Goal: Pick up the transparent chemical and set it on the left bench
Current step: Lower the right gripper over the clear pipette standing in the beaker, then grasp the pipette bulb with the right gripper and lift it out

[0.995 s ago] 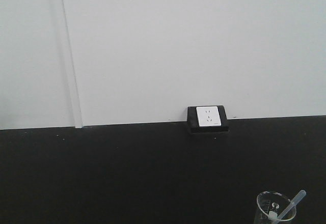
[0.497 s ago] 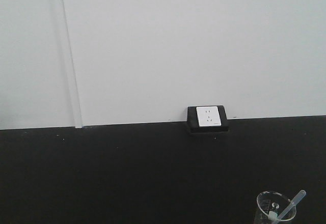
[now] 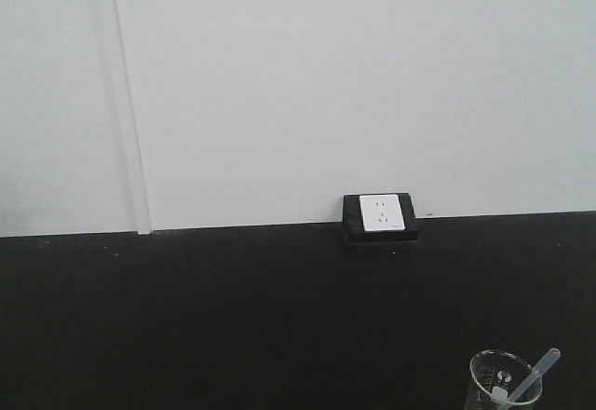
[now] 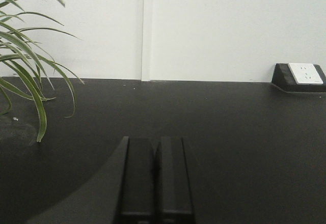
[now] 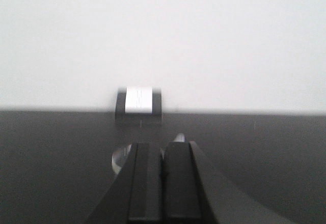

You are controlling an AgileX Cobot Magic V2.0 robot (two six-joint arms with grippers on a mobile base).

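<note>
The transparent chemical sits dead ahead of the right gripper, just past its tips. That one and the left gripper are both pinched closed, empty.

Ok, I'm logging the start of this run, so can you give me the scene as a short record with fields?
beaker: clear glass, upright on the counter, cut off by the front view's bottom edge
dropper: leaning in the beaker
counter: black, backed by a white wall
socket: white, where the counter meets the wall
plant: at the left of the left wrist view
left gripper: shut, empty
right gripper: shut, empty, blurred beaker just beyond it
</note>
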